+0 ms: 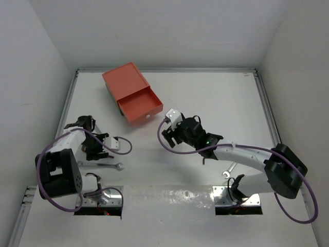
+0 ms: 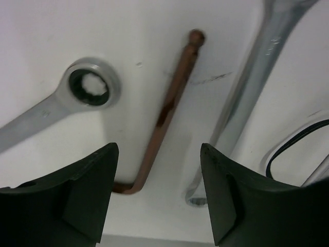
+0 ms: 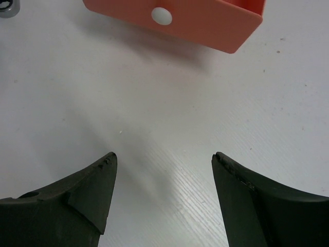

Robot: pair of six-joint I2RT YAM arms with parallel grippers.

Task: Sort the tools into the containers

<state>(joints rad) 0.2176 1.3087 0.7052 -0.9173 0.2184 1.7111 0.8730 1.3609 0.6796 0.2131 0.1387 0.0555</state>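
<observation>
Left gripper [image 2: 159,157] hangs low at the overhead view's lower left, jaws apart. On the table [image 1: 216,98] the orange drawer [image 1: 140,105] stands pulled out at upper centre (ready to receive, I'd guess), with the right gripper [image 3: 164,164] spread and empty facing its knob [image 3: 161,15]. A ring wrench [image 2: 46,110] and a second wrench [image 2: 252,77] flank the hex key [image 2: 167,108], which lies between the left jaws, seemingly lined up for a pinch.

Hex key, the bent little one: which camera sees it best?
Left wrist view: the hex key lies close up, between the open fingers of the left tool. The top view is too far to pick it out; the right wrist view misses it.
</observation>
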